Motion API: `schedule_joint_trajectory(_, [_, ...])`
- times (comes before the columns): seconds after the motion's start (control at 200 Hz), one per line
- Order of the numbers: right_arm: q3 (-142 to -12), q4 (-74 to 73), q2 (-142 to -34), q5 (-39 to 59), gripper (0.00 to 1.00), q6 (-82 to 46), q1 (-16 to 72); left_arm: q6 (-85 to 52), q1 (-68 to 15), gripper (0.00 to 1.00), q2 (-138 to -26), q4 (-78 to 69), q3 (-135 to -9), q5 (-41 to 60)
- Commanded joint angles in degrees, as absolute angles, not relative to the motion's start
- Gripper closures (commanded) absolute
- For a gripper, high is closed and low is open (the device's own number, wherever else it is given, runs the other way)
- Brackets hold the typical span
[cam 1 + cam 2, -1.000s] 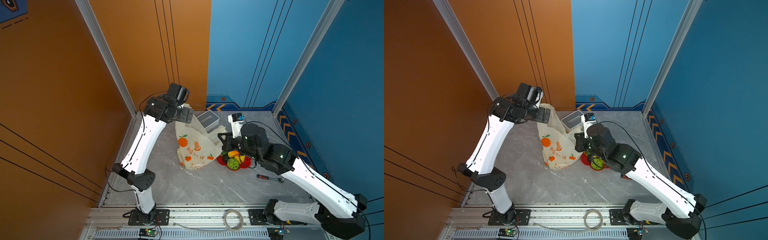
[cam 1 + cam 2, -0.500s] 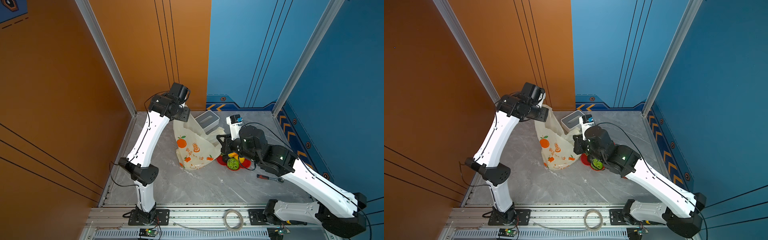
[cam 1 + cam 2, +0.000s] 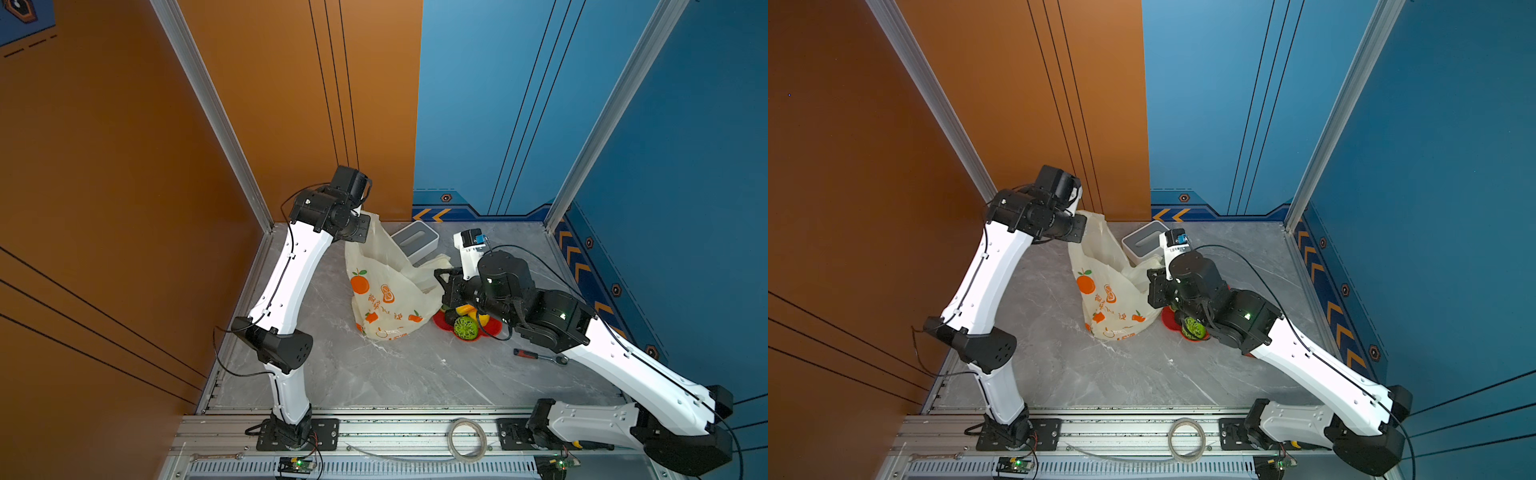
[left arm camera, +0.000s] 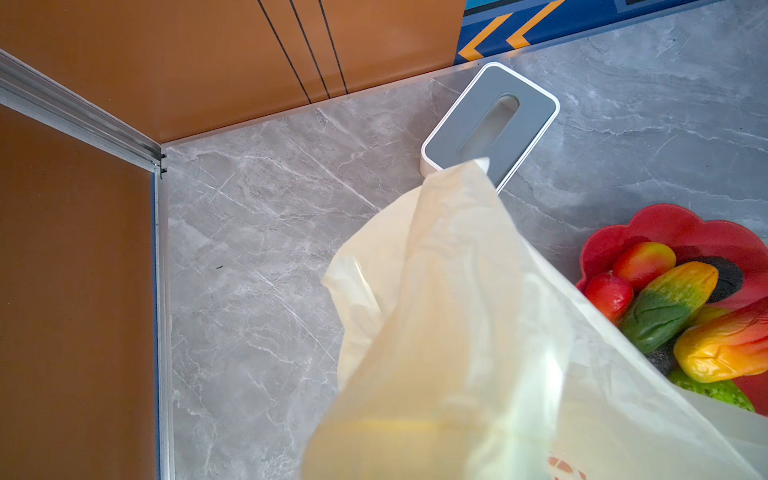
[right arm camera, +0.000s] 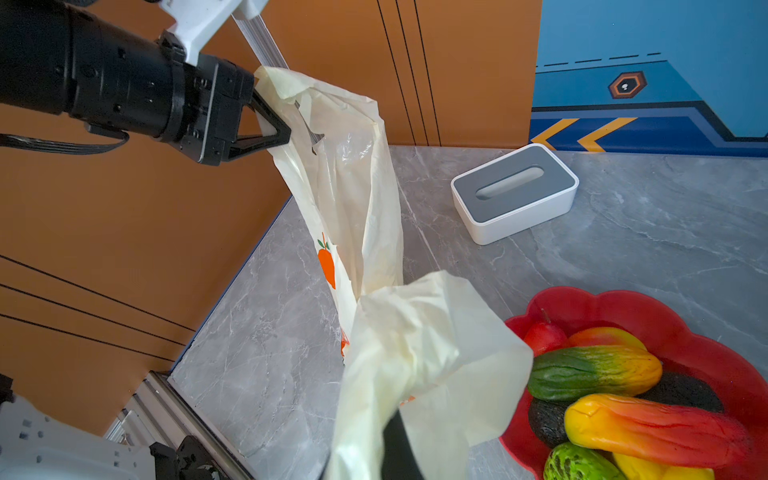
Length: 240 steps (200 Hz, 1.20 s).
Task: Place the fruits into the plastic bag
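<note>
Place: a robot test cell in a lab.
Walls: decorated orange panels [image 3: 124, 166] and blue panels [image 3: 478, 104], framed by aluminium posts [image 3: 208, 108].
Table: a grey marble-look table [image 3: 395, 374], fronted by a slotted aluminium rail [image 3: 395, 432] carrying bolted robot arm bases [image 3: 291, 432].
Loose gear: coiled cable [image 3: 467, 421], wrench [image 3: 216, 456], screwdriver [image 3: 525, 353].

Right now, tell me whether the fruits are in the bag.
Out: all visible fruits lie in the red dish beside the plastic bag.
</note>
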<state>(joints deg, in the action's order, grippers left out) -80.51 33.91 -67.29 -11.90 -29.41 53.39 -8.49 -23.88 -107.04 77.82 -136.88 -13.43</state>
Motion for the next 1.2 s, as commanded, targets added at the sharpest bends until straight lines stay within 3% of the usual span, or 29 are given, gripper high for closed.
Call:
schedule_joint_trajectory(0.0, [-80.1,34.7,-66.7,-13.4,1.0,-29.0,53.7,-10.0,-23.6,1.0,-105.0,78.4,-137.6,-11.0])
schedule_joint_trajectory(0.27, [-81.4,35.2,-66.5,-12.9,1.0,-28.7,52.8,-13.5,-23.9,1.0,-97.1,77.5,-133.1,-8.7])
schedule_joint_trajectory(0.681, [-81.8,36.2,-65.8,-11.4,1.0,-28.6,51.8,-21.8,-26.1,1.0,-70.2,69.0,-94.8,-5.6])
schedule_joint_trajectory(0.746, [-81.9,35.7,-65.9,-11.1,1.0,-28.8,52.2,-22.6,-25.6,0.8,-68.3,68.0,-91.7,-5.2])
schedule_joint_trajectory(0.971, [-82.5,35.2,-66.4,-12.2,1.0,-28.9,55.2,-23.1,-25.5,0.34,-68.6,67.2,-93.3,-7.1])
schedule_joint_trajectory(1.086, [-82.7,35.1,-66.4,-13.1,1.0,-28.9,56.8,-21.1,-24.6,0.23,-71.3,67.6,-96.8,-9.8])
schedule_joint_trajectory(1.197, [-82.8,35.1,-66.2,-13.5,1.0,-28.9,57.6,-19.2,-23.4,0.21,-75.5,69.2,-101.3,-11.5])
